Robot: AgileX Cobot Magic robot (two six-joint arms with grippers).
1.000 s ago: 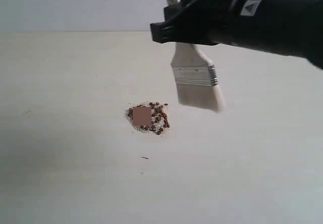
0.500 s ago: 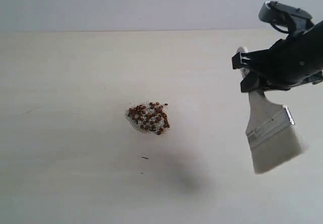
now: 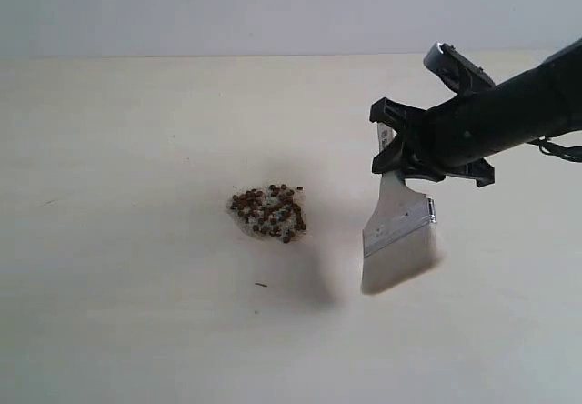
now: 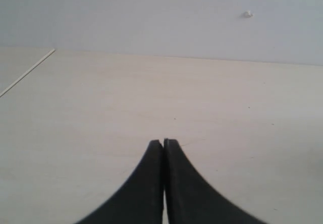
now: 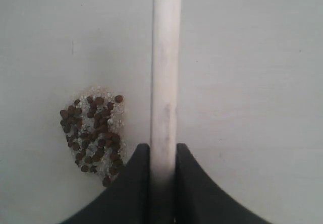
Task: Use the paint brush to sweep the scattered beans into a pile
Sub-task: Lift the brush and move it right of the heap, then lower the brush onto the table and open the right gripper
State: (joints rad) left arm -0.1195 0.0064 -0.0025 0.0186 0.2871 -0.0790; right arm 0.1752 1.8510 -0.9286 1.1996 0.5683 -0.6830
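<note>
Gripping the paint brush by its wooden handle, the right gripper sits to the right of the pile in the exterior view. Its jaws are clamped on the handle (the right wrist view shows both fingers pressed against the wood). The brush hangs bristles-down and tilted, silver ferrule visible, near the pile but apart from it. Can't tell if the bristle tips touch the table. All the beans lie in one compact mound, reddish-brown with whitish crumbs mixed in. One small dark fleck lies on the table, nearer the camera than the pile. Over bare table, the left gripper has its jaws closed together, holding nothing.
</note>
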